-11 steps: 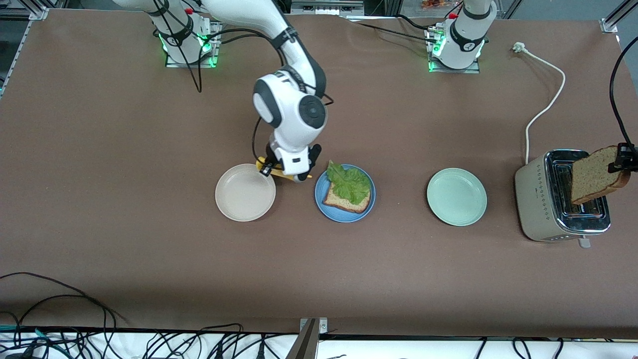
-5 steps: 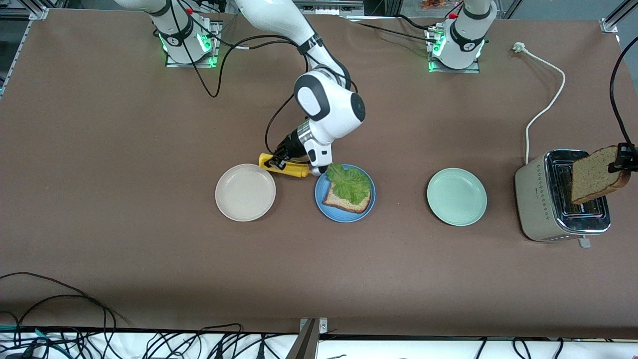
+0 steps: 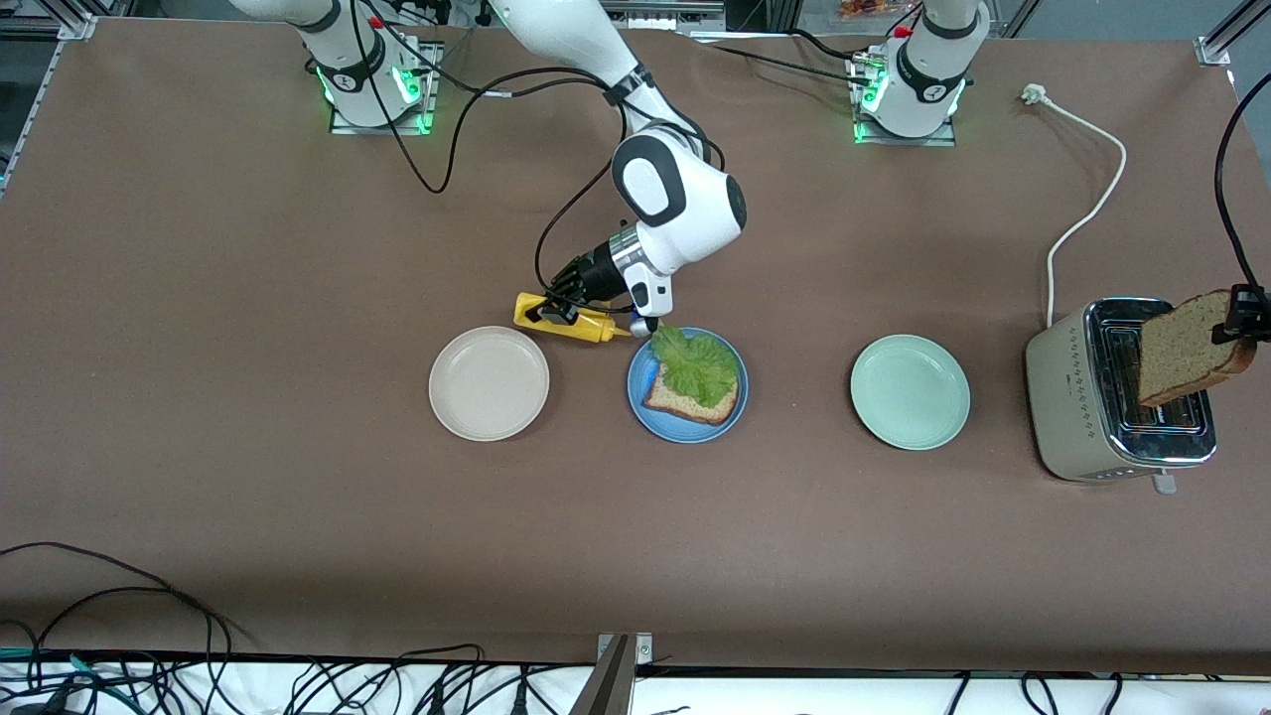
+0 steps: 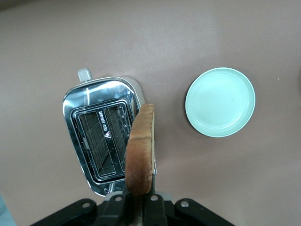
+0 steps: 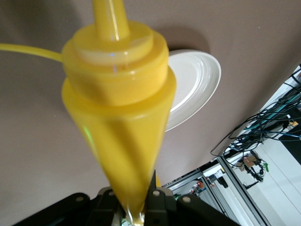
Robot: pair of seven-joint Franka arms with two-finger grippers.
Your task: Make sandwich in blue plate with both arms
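Note:
On the blue plate (image 3: pixel 650 422) lies one slice of brown toast (image 3: pixel 685 405) with a ruffled lettuce leaf (image 3: pixel 700 365) on top. My right gripper (image 3: pixel 558 304) (image 5: pixel 136 188) is shut on a yellow squeeze bottle (image 3: pixel 571 323) (image 5: pixel 117 108). The bottle is tipped nearly flat above the table between the beige plate and the blue plate, its nozzle at the blue plate's rim by the lettuce. My left gripper (image 3: pixel 1241 320) (image 4: pixel 139 188) is shut on a second toast slice (image 3: pixel 1187 350) (image 4: pixel 140 150), held on edge over the toaster's slots.
A silver toaster (image 3: pixel 1082 397) (image 4: pixel 94 136) stands at the left arm's end of the table, its white cord (image 3: pixel 1092 199) trailing toward the bases. A mint-green plate (image 3: pixel 910 391) (image 4: pixel 220 101) and a beige plate (image 3: pixel 489 382) (image 5: pixel 193 84) flank the blue plate.
The right arm has swung from beside the beige plate toward the blue plate, turning the hand while the bottle stays nearly in place, its nozzle still by the plate's rim. The left arm and its toast have not moved.

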